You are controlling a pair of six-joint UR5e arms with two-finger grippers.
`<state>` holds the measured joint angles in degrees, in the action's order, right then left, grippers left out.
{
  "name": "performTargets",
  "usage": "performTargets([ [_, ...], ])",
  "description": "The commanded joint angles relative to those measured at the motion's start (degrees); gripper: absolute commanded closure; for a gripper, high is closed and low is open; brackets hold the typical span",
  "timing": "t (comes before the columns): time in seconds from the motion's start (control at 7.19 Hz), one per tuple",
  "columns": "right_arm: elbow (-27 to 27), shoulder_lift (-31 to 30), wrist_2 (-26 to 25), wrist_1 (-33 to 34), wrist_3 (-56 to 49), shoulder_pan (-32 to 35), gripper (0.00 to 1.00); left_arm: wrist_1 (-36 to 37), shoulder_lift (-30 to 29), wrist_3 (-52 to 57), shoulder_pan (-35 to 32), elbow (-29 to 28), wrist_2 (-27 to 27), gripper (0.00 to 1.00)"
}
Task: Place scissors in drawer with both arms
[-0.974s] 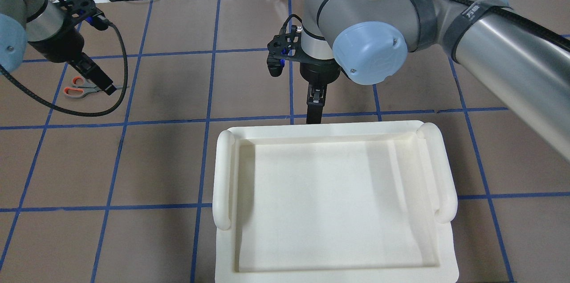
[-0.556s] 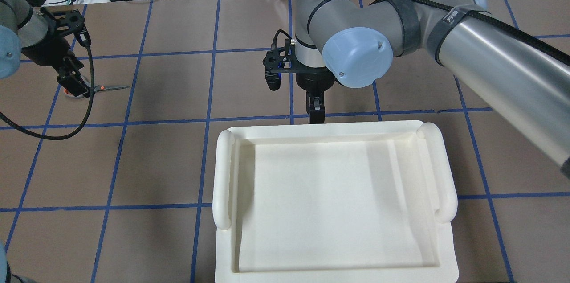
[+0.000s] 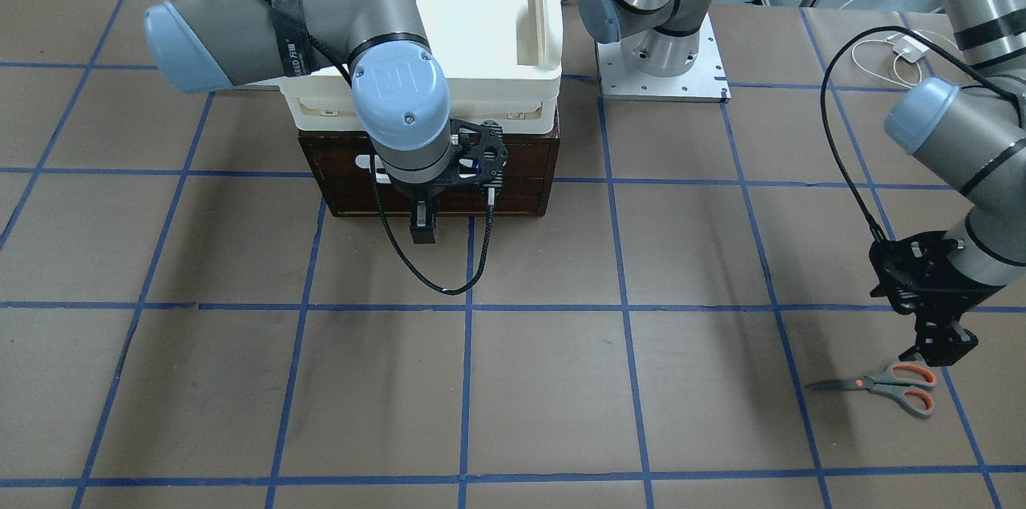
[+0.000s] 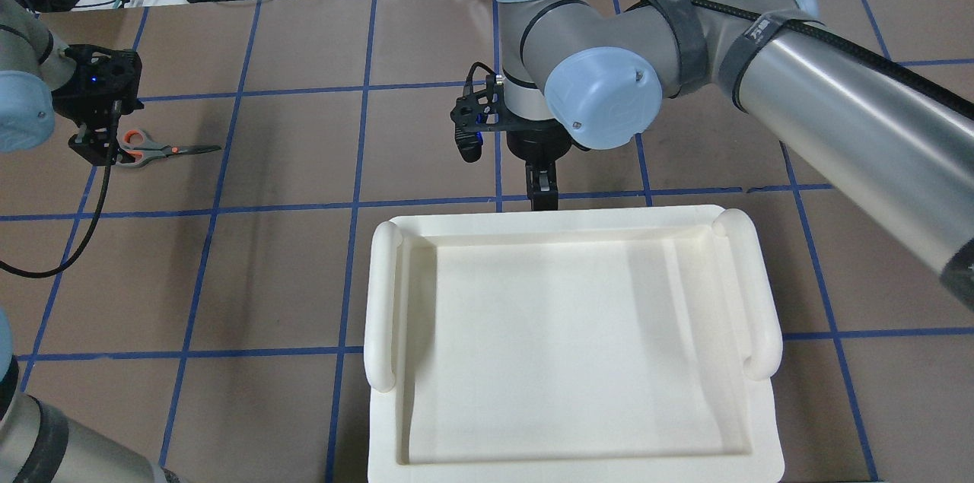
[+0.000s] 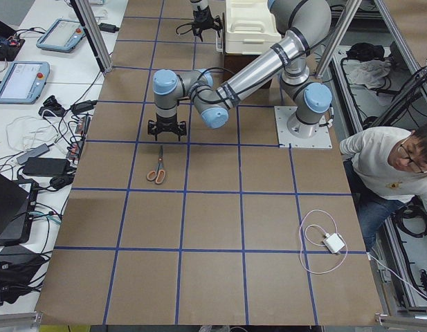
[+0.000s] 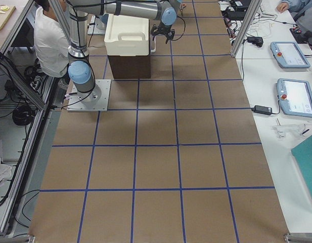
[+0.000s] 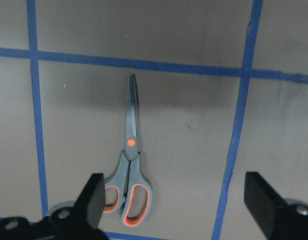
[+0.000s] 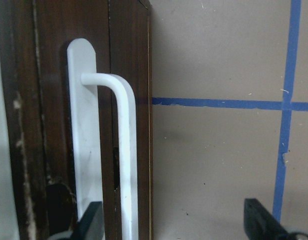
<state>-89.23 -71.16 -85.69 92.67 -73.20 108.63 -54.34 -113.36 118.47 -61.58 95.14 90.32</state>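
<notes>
The scissors [image 3: 874,385] are lying flat and closed on the table [image 3: 561,381], far over on the robot's left side. Their blades are pointing toward the middle. Bare paper is showing all around them, and a blue tape line [image 3: 971,429] is running just past the handles. The left gripper [image 3: 938,353] is hovering over the handle end, spread wide and holding nothing. The drawer [image 3: 513,172] is sitting well apart from the scissors, under a white tray [image 3: 481,68], with open table lying in front of it. The right gripper [image 3: 422,232] is hanging before the drawer face with its fingers wide apart, and the white handle [image 8: 125,150] is sitting between them, close beside one finger. Counting up: one pair of scissors, one drawer with one handle, one tray, one left arm [image 3: 946,132], one right arm [image 3: 337,12] and two grippers.
</notes>
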Motion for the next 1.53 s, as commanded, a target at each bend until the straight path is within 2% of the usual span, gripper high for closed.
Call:
performTargets([
  [0.0, 0.46, 0.66, -0.01, -0.03, -0.01, 0.00, 0.00, 5.53, -4.65, 4.66, 1.73, -0.91, -0.41, 0.00],
  [0.42, 0.55, 1.72, 0.17, -0.65, -0.80, -0.08, 0.00, 6.26, -10.28, 7.73, 1.73, -2.85, -1.37, 0.00],
  [0.97, 0.29, 1.99, 0.34, -1.18, -1.07, -0.08, 0.00, 6.35, -14.95, 7.65, 1.73, -6.19, -1.73, 0.00],
  [1.25, 0.11, 1.99, 0.34, -1.18, -0.98, 0.00, 0.00, 6.26, -15.40, 7.39, 1.73, -6.46, -1.90, 0.00],
  [1.39, 0.11, 1.99, 0.26, -1.09, -0.98, 0.00, 0.00, 6.26, -15.48, 7.04, 1.73, -6.46, -1.91, 0.05],
])
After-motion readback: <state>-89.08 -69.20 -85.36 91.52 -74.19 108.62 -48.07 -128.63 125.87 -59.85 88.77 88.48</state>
